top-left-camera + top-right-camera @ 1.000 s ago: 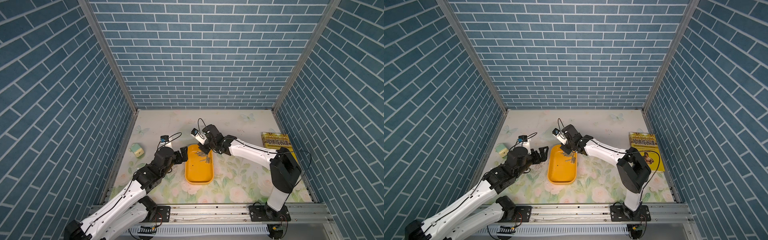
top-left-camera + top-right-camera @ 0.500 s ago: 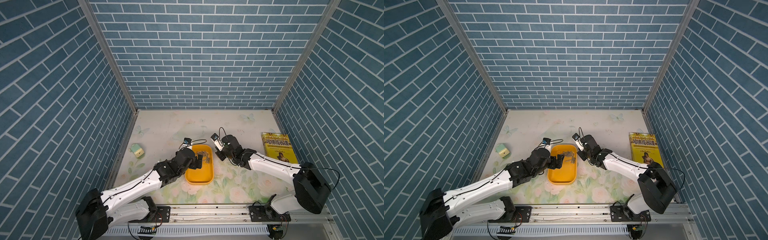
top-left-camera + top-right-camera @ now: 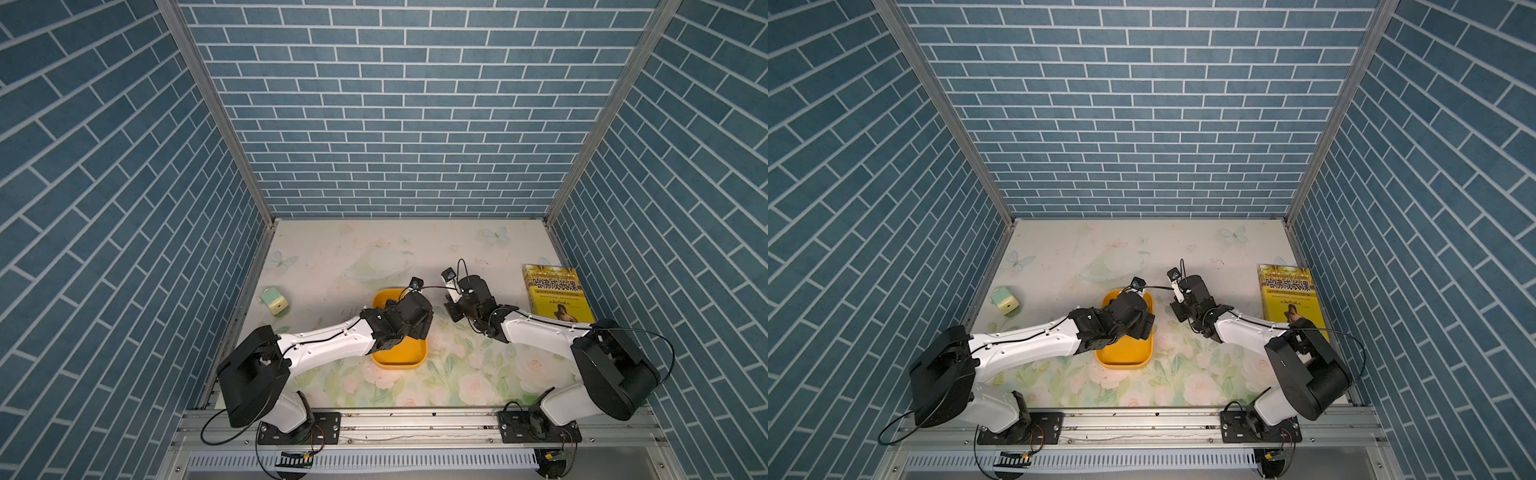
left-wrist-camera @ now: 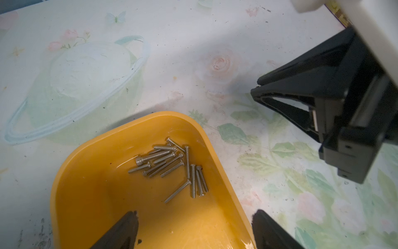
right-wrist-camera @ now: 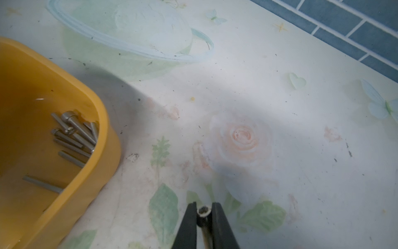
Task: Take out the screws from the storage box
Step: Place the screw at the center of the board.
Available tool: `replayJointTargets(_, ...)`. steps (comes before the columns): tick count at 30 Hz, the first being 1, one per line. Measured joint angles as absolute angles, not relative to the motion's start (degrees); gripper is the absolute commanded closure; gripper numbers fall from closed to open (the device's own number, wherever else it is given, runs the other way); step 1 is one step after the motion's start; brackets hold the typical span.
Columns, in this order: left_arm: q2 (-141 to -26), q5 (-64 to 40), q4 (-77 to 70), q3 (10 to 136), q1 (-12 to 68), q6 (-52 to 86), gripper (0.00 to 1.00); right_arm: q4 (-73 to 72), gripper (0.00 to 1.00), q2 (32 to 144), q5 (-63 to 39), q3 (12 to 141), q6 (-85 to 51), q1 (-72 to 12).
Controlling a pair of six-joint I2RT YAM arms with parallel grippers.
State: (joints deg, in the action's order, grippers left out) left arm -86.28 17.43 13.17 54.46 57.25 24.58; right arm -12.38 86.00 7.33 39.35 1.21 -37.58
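We see the box (image 3: 400, 362) mid-counter (image 3: 374, 249), a bit toward the front edge. Screws (image 4: 172, 166) lie piled on its floor at the end facing the back edge. Left jaws are spread wide, low over the box. One tip is above the box floor, the other outside the wall on the right-edge side. The pile sits just ahead of the tips, apart from both. Neither tip touches the wall. Right jaws are pressed onto one screw (image 5: 203, 213), pinching it just below its head, over bare counter beside the box, apart from it. Book (image 3: 555, 296) is by the right edge, sharpener (image 3: 275, 301) near the left edge.
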Motion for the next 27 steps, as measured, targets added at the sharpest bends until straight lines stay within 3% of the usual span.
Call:
replayJointTargets(10,-89.41,12.08,10.28,55.09,52.95,17.8,0.16,-14.35,1.0,90.85,6.81,39.83,-0.16,-35.97)
replayJointTargets(15,-89.82,16.16,9.17,55.96,51.0,14.5,0.11,-14.46,1.0,93.97,7.31,43.18,-0.01,-35.29)
replayJointTargets(18,-93.78,20.21,15.42,64.51,51.37,14.15,0.07,-15.92,1.0,93.86,8.29,43.31,0.01,-35.07)
replayJointTargets(22,-101.47,22.04,22.94,77.14,51.48,13.89,0.12,-17.21,1.0,93.62,9.91,42.15,0.01,-34.68)
replayJointTargets(27,-100.2,19.94,25.54,68.84,51.64,13.91,0.15,-17.56,1.0,93.58,11.14,41.8,0.4,-34.44)
